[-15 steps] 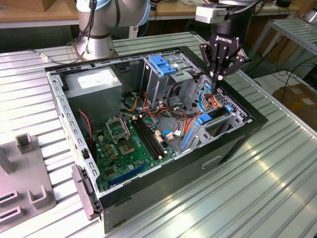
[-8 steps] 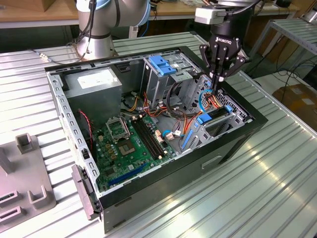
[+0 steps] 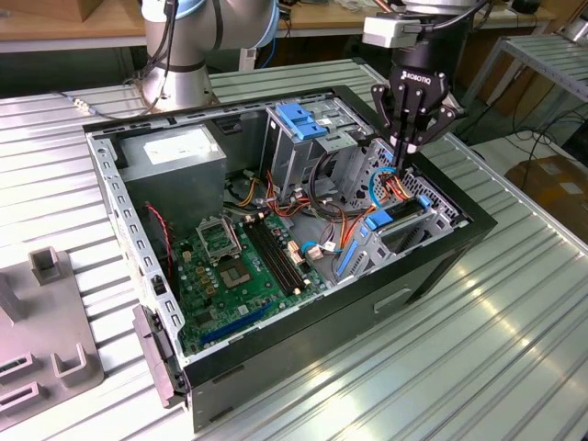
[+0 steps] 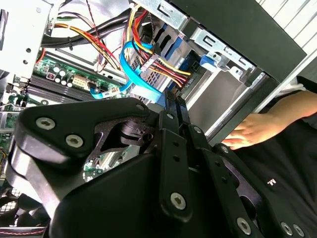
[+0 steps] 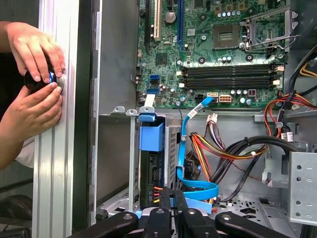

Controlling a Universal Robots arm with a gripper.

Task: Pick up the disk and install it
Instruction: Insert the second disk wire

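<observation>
The gripper [image 3: 405,147] is parked over the drive bay at the computer case's [image 3: 432,276] far corner on the exterior view's right, jaws drawn narrow with nothing seen between them; in both wrist views the fingers [image 5: 166,218] meet almost flush. The disk [image 5: 150,168] is seen standing on edge in the bay slot in the first wrist view, dark body with a bright blue rail end [image 5: 151,136] on top, cables plugged at its near end; in the exterior view it is read as the blue-edged slab [image 3: 395,213] seated in the cage just below the gripper. Seating depth cannot be judged from these views. Main risk: the blue SATA ribbon [image 5: 195,188] and the red/yellow power leads [image 4: 163,67] are looped right beside the fingertips, so a snag or a pulled connector is likely if the jaws are driven down or sideways. Second risk: a person's hands [image 5: 34,84] are on a small dark knob at the case edge on the desk [image 3: 514,331], near the arm's working zone; contact is possible if either is moved. The blue latch [image 3: 299,119] on the tall cage is well apart and should not be confused with the disk.
</observation>
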